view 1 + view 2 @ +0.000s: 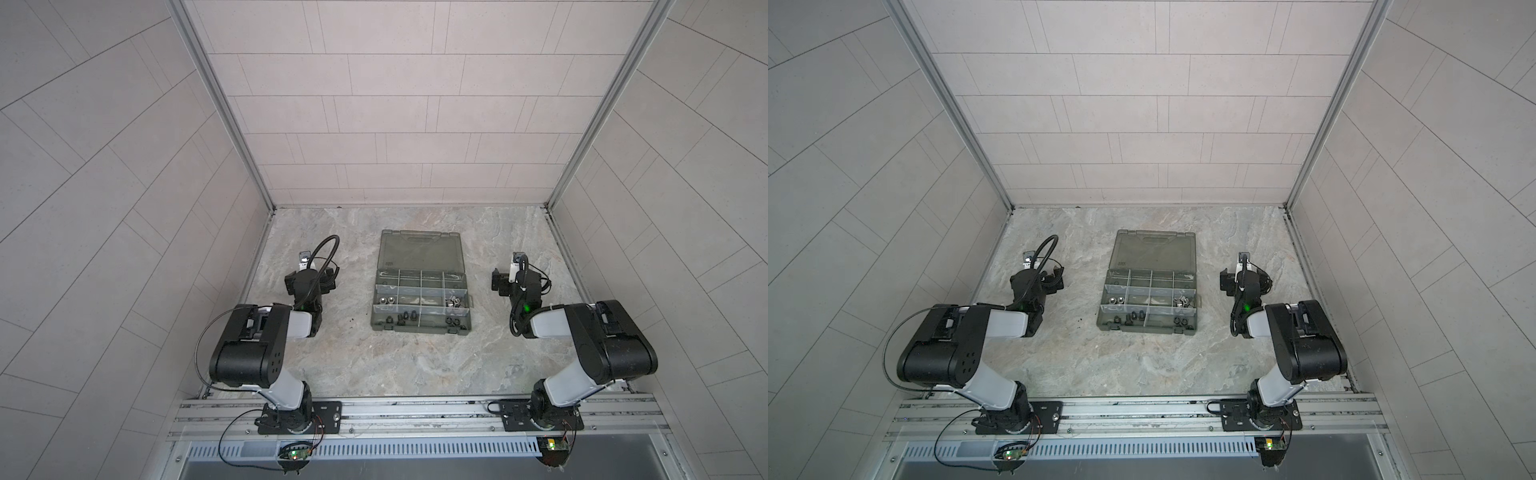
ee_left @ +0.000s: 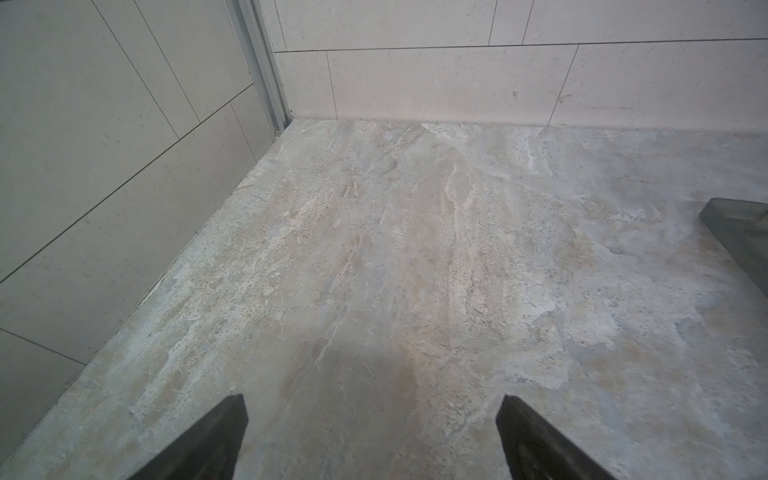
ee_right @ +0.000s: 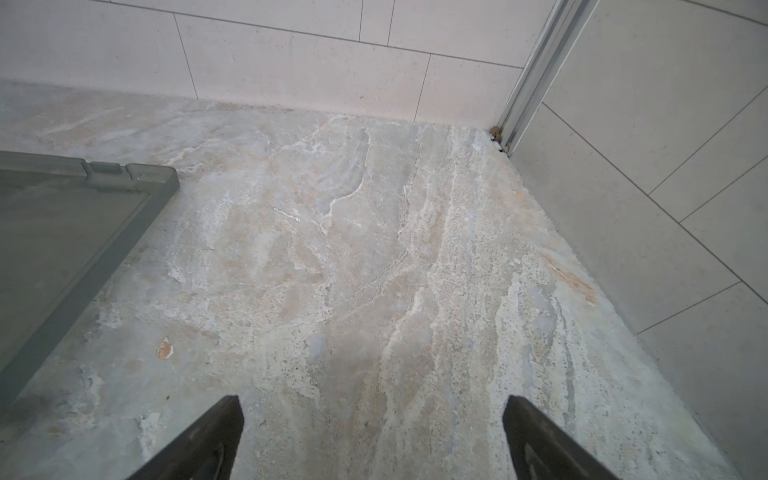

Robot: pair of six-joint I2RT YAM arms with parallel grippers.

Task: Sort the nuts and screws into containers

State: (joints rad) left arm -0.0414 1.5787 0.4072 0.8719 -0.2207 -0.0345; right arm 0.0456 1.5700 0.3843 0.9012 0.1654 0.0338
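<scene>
- the case (image 1: 419,329) sits in the middle of the bench (image 1: 415,365), between the two arms, and touches neither of them.
- its lid (image 1: 422,251) is open and lies flat on the bench on the far side, toward the back wall.
- the containers (image 1: 420,286) are the cells of the case, split by pale dividers into three rows.
- the screws (image 1: 401,319) are black and lie in the left cell of the near row; about three are visible in both top views.
- the nuts (image 1: 384,300) that are silver lie in the left cell of the middle row, and more silver pieces lie in the right cell of that row.
- a few black pieces lie at the right end of the near row; they are too small to say if they are rings or bolts.
- the left hand (image 2: 371,401) is wide open and holds nothing; only bare bench shows between its fingers (image 2: 216,436). it is low over the bench, to the left of the case and apart from it.
- the right hand (image 3: 372,401) is also spread wide and empty. it is to the right of the case, near the lid edge, not touching.
- some tiny dark specks lie on the bench just left of the case, too small to name.
</scene>
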